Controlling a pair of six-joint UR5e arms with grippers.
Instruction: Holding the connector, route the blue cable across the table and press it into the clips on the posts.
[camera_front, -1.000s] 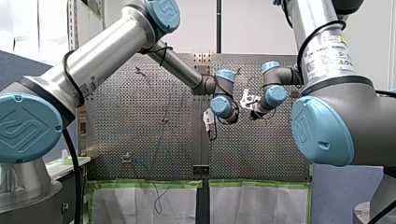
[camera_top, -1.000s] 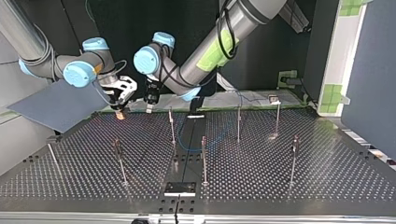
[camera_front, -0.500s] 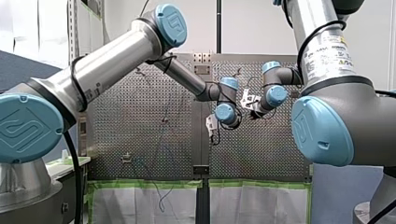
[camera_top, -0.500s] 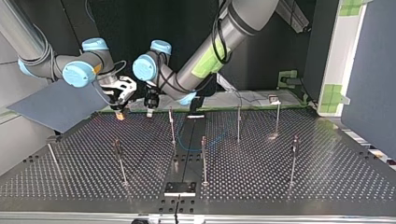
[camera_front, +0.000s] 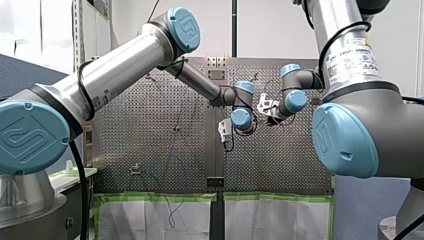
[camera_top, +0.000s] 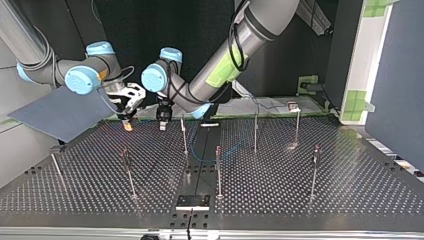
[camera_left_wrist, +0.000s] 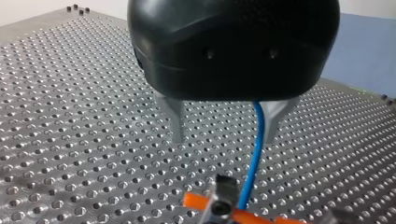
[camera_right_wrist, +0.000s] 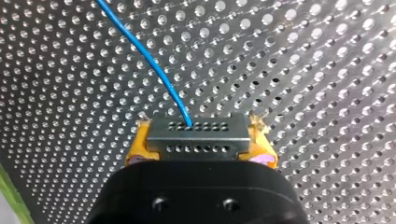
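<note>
The perforated surface (camera_top: 350, 190) gleams, bare metal. The connector (camera_right_wrist: 196, 135) looks matt grey metal, the blue cable (camera_right_wrist: 154, 60) smooth plastic, the left claw (camera_left_wrist: 223, 139) faintly glossy black.

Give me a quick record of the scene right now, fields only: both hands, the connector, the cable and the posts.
right hand: shut on the grey metal connector, yellow pads either side
left hand: open, metal fingers apart, over the perforated metal table
blue cable: runs from the connector, passes between the left hand's fingers
thin metal posts: upright on the table; cable in clips, cannot tell
</note>
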